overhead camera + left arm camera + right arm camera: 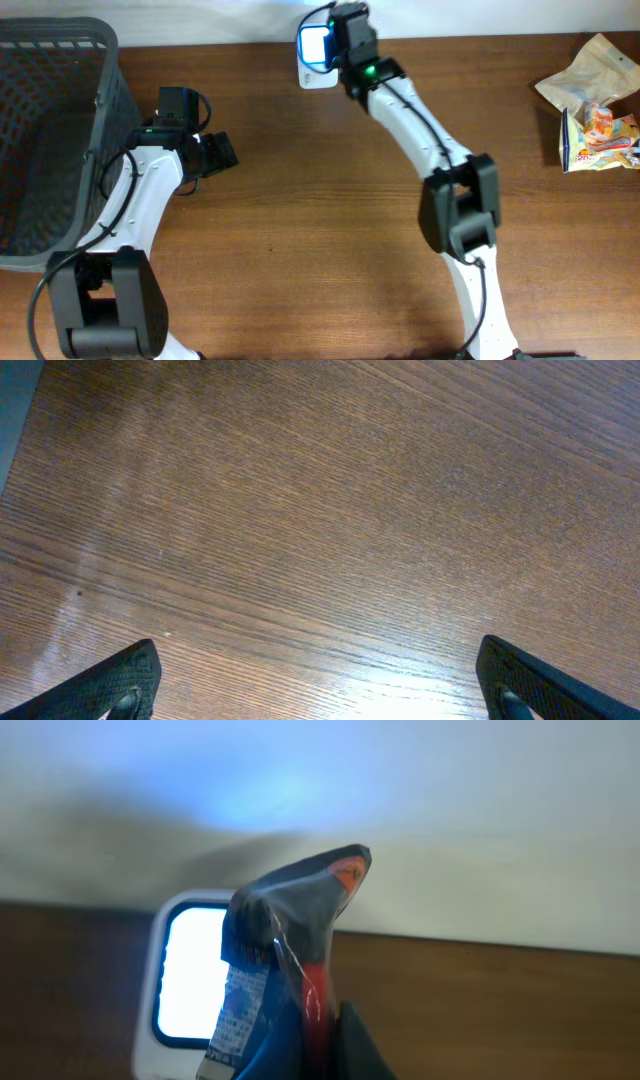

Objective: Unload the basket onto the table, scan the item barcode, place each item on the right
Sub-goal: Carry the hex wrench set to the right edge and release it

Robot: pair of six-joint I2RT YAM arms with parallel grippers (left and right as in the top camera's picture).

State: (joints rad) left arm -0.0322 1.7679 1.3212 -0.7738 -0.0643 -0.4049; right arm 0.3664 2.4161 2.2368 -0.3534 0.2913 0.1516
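Note:
My right gripper (343, 45) is at the table's far edge, shut on the item (290, 940), a dark blue and red plastic packet with a printed white label on its left side. It holds the packet upright right in front of the scanner (180, 980), a white box whose window glows bright. From overhead the scanner (312, 62) shows a blue-white light just left of the gripper, which hides the packet. One dark finger (365, 1050) presses the packet's right side. My left gripper (320, 695) hangs open over bare wood, with nothing between its fingertips (120, 685).
A dark mesh basket (50, 130) stands at the left edge, beside my left arm. Crumpled snack packets (595, 100) lie at the far right. A pale wall rises behind the scanner.

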